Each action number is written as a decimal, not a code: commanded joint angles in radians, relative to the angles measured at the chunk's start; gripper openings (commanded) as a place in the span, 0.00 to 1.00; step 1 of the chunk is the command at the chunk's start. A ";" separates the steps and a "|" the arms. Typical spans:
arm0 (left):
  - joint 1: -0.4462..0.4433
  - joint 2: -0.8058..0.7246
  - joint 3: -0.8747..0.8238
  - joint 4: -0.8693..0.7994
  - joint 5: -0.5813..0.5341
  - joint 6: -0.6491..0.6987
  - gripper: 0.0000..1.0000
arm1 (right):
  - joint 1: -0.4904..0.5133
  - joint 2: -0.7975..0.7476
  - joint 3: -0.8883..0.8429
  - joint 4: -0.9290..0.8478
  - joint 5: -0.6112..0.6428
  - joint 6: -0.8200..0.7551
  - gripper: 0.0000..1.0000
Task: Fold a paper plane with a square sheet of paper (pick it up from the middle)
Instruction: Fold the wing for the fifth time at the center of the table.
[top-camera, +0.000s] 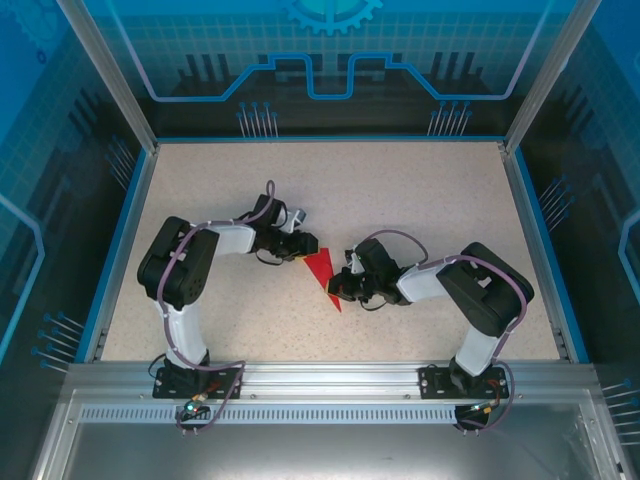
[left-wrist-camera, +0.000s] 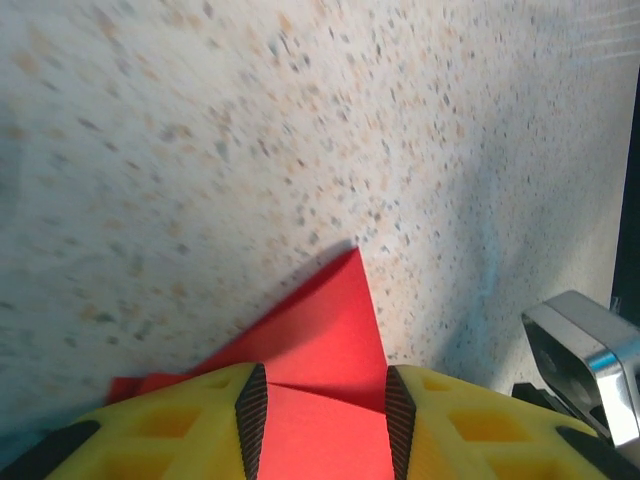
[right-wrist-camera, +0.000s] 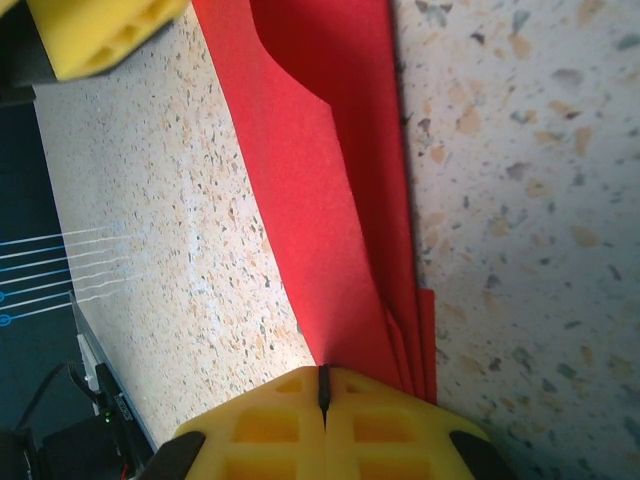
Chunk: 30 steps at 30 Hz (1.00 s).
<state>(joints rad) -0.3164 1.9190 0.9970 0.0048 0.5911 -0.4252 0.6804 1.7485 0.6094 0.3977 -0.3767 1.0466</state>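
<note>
Red folded paper (top-camera: 322, 272) mid-table: we see right gripper (right-wrist-camera: 322, 372) pinched shut on its near tip, left gripper (left-wrist-camera: 325, 388) jaws apart over the wide far end.

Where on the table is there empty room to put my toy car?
The wide far strip of table, between the arms and the back wall, is bare. So is the near strip between the two arm bases. The middle is crowded: the left gripper and right gripper meet at the red paper.
</note>
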 joint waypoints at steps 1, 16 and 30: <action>0.046 0.040 0.023 -0.021 -0.075 0.058 0.41 | -0.008 0.062 -0.060 -0.207 0.032 -0.023 0.01; 0.066 -0.095 0.121 -0.141 -0.036 0.014 0.44 | -0.008 0.066 -0.031 -0.207 0.024 -0.019 0.02; -0.153 -0.166 0.005 -0.121 -0.011 -0.050 0.39 | -0.006 0.052 -0.026 -0.198 0.031 -0.013 0.02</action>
<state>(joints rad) -0.4484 1.7195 1.0199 -0.1104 0.5594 -0.4477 0.6777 1.7527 0.6170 0.3889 -0.3901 1.0470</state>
